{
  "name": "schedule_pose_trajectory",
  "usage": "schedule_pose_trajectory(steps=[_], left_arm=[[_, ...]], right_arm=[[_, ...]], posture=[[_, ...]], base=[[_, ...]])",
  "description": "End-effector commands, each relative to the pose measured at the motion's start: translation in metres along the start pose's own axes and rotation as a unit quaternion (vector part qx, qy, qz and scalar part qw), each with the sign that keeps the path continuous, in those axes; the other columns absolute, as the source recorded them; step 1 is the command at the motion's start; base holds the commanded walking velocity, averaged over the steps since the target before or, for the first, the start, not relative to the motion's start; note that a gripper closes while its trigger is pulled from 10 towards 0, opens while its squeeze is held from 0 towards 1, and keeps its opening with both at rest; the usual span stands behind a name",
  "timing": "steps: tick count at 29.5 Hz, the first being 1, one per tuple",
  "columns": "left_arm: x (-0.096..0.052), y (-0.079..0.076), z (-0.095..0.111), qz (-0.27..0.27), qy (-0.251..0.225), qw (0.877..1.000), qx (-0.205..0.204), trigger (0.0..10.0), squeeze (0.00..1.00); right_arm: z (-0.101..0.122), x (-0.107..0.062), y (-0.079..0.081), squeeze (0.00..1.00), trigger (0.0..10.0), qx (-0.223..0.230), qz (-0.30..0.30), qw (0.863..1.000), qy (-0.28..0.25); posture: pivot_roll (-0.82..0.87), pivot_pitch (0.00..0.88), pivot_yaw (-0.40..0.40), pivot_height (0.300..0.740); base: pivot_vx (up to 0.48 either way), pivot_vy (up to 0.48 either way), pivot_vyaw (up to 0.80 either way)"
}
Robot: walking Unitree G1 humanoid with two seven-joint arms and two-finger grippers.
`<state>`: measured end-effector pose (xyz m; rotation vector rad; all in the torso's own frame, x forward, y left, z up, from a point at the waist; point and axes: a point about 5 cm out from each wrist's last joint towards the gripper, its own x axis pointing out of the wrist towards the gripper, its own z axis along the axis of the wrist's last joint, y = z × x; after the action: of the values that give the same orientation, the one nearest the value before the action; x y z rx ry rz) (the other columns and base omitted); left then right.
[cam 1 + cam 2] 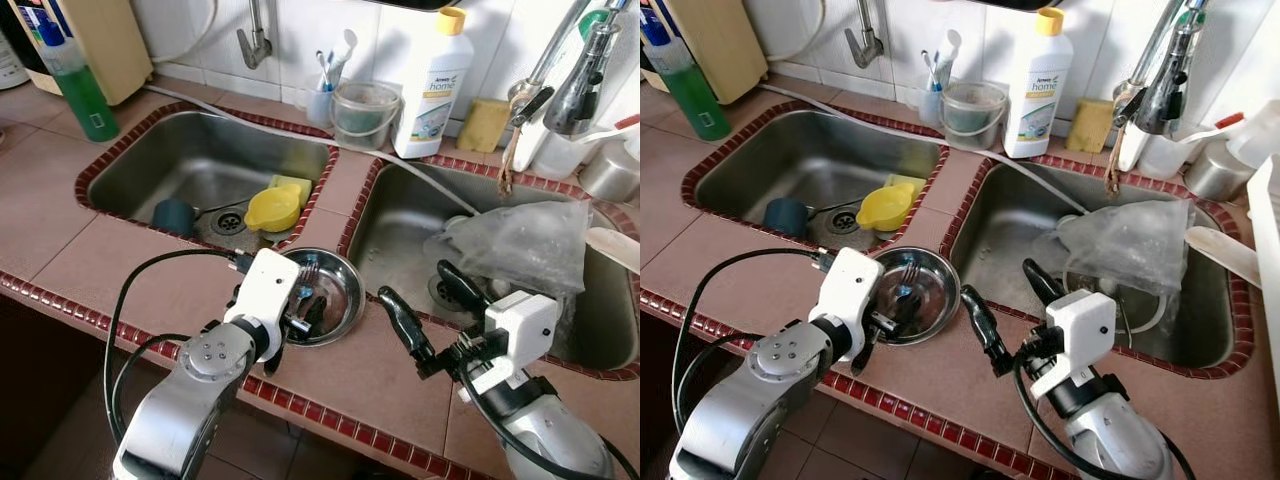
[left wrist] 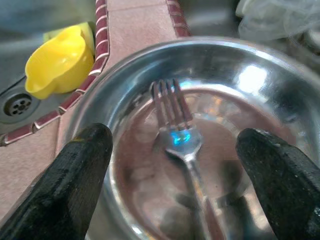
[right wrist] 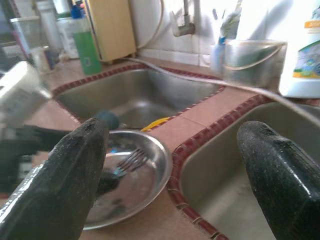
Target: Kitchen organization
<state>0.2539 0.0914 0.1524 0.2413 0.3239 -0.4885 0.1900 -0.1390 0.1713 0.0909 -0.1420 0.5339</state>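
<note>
While a green bottle stands at the upper left of the frame on the tiled tabletop, the left sink below it holds a dark blue cup and a yellow cup by the drain. At lower centre a steel bowl sits on the tabletop between the two sinks, with a fork lying inside it. The left gripper reaches into the bowl, jaws spread wide to either side of the fork, gripping nothing. Right of it, the right gripper hovers at the right sink's front rim, jaws wide apart and empty. Crumpled plastic lies in that sink.
</note>
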Motion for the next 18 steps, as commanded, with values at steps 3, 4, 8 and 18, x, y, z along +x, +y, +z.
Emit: schedule_pose_trajectory(steps=[3, 4, 8, 18], left_arm=[[-0.006, 0.001, 0.003, -0.014, 0.006, 0.999, 0.034, 10.0, 0.00], [-0.007, 0.003, 0.003, -0.017, 0.009, 0.999, 0.042, 10.0, 0.00], [-0.015, 0.008, 0.002, -0.037, 0.020, 0.997, 0.060, 10.0, 0.00], [-0.023, 0.013, 0.011, -0.071, 0.005, 0.996, 0.055, 10.0, 0.00]], right_arm=[[0.007, -0.005, -0.001, 0.00, 10.0, 0.003, 0.004, 1.000, -0.001], [0.008, -0.005, -0.002, 0.00, 10.0, 0.004, 0.004, 1.000, -0.001], [0.012, -0.006, -0.003, 0.00, 10.0, 0.006, 0.006, 1.000, 0.002], [0.014, -0.005, -0.007, 0.00, 10.0, 0.005, 0.008, 1.000, 0.005]], posture=[[-0.09, 0.187, 0.045, 0.740], [-0.09, 0.188, 0.047, 0.740], [-0.09, 0.190, 0.051, 0.740], [-0.08, 0.189, 0.046, 0.740]], base=[[0.000, 0.000, 0.00], [0.000, 0.000, 0.00], [0.000, 0.000, 0.00], [0.000, 0.000, 0.00]])
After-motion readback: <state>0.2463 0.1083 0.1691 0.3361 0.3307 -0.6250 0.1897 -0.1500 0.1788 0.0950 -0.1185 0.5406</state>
